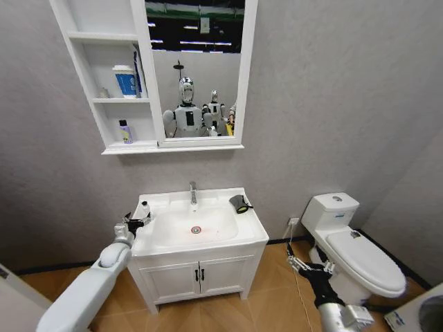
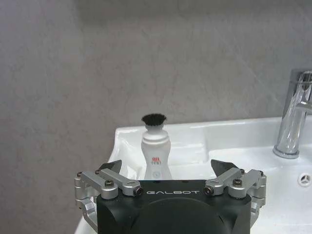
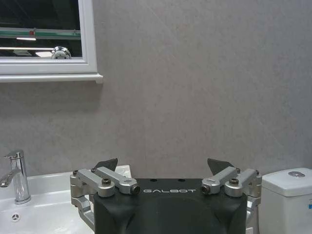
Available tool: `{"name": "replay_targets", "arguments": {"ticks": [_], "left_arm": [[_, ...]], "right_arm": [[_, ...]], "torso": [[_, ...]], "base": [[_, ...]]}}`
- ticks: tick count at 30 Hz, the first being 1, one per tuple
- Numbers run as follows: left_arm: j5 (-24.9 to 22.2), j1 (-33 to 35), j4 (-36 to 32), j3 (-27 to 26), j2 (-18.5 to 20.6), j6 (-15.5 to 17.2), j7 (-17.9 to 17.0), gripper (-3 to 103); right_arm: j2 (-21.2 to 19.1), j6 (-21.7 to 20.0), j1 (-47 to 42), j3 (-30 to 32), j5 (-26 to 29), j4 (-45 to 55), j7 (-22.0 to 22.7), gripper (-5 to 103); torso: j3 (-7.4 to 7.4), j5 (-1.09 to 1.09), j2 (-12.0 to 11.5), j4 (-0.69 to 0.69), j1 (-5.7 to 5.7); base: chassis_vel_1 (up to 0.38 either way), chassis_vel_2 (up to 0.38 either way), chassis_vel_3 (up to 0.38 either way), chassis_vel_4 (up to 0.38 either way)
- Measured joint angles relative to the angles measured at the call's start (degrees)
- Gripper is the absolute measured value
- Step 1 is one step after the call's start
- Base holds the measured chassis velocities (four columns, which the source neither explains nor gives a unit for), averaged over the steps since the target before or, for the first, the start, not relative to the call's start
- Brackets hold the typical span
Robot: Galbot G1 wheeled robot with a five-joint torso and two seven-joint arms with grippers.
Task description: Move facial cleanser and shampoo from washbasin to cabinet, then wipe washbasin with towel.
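A small white bottle [image 1: 143, 209] with a black cap stands upright on the left rim of the washbasin [image 1: 208, 243]; I cannot tell whether it is the facial cleanser or the shampoo. My left gripper [image 1: 134, 222] is right beside it and open. In the left wrist view the bottle [image 2: 156, 148] stands in line with the gap of the left gripper [image 2: 165, 169], untouched. The dark towel [image 1: 239, 203] lies bunched on the basin's back right corner. My right gripper [image 1: 300, 263] hangs open, low beside the vanity, and shows open in its wrist view [image 3: 163, 166].
The cabinet [image 1: 104, 146] hangs above the basin, with a blue-and-white tub [image 1: 125, 81] on its middle shelf and a small bottle [image 1: 124, 131] on the lowest. The chrome faucet [image 1: 193, 192] stands at the basin's back. A white toilet [image 1: 360, 252] is to the right.
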Motion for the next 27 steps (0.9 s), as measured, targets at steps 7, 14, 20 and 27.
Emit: {"name": "replay_targets", "arguments": {"ticks": [7, 14, 20, 27], "left_arm": [[4.08, -6.05, 10.84, 0.7, -5.0, -2.18, 1.93, 100], [8.51, -11.87, 20.83, 0.6, -8.64, -5.16, 3.63, 102], [10.49, -15.64, 27.21, -0.44, -10.89, -6.04, 3.44, 80], [10.25, -15.87, 26.95, -0.22, -11.01, -5.73, 4.0, 58]], "right_arm": [[0.59, 0.39, -0.62, 0.04, -0.75, 0.11, -0.06, 100], [1.07, 0.92, -1.67, 0.59, -1.04, 0.43, -0.12, 100], [0.97, 1.06, -1.72, 1.08, -0.57, 0.55, -0.01, 100], [0.85, 1.12, -1.43, 1.09, -0.38, 0.37, 0.15, 100]], "torso": [[0.0, 0.01, 0.0, 0.01, 0.0], [0.0, -0.02, 0.0, 0.0, 0.0], [0.0, 0.0, 0.0, 0.01, 0.0], [0.0, -0.01, 0.0, 0.01, 0.0]], "base": [[0.0, 0.0, 0.0, 0.0], [0.0, 0.0, 0.0, 0.0], [0.0, 0.0, 0.0, 0.0], [0.0, 0.0, 0.0, 0.0]]}}
